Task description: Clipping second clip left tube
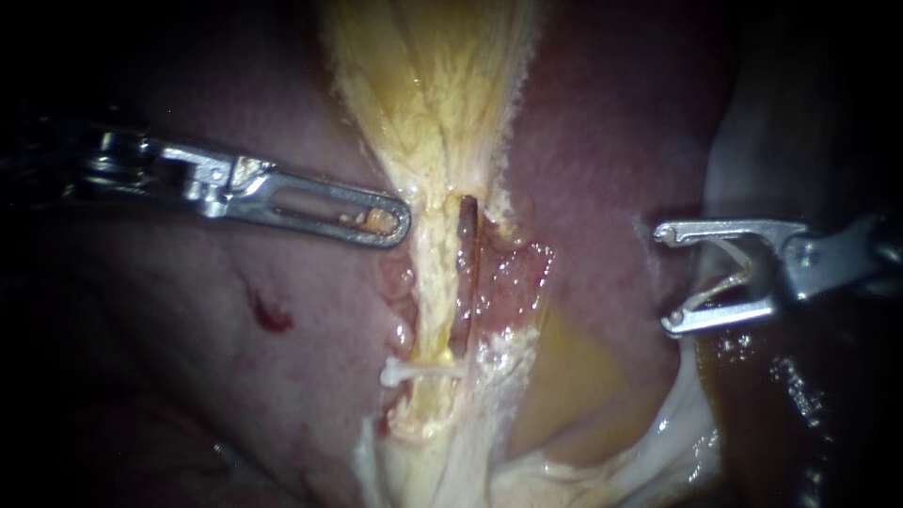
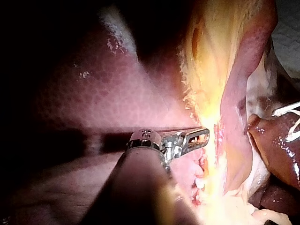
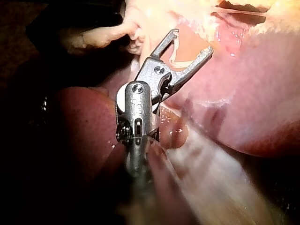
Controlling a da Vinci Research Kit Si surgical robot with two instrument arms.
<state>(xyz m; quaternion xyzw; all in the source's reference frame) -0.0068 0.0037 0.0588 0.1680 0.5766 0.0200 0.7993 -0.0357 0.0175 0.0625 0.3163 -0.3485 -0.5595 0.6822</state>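
Observation:
Two tubes run down the middle of the endoscope view. The pale yellow left tube (image 1: 431, 282) carries a white clip (image 1: 414, 373) across its lower part. A dark slit separates it from the reddish right tube (image 1: 468, 273). My left instrument (image 1: 400, 222) comes in from the left with its windowed jaws shut, and its tip rests against the yellow tissue beside the left tube (image 2: 213, 140). My right instrument (image 1: 666, 278) stands well right of the tubes, over the liver. Its jaws stand wide apart around a loaded clip (image 1: 738, 273), also seen in the right wrist view (image 3: 180, 61).
Yellow, fibrous gallbladder tissue (image 1: 433, 85) fans out above the tubes. Pink liver (image 1: 235, 395) lies on both sides, with a small red blood spot (image 1: 270, 315) on the left. Raw, wet tissue (image 1: 517, 273) borders the right tube. Pale membrane (image 1: 677, 423) lies below the right instrument.

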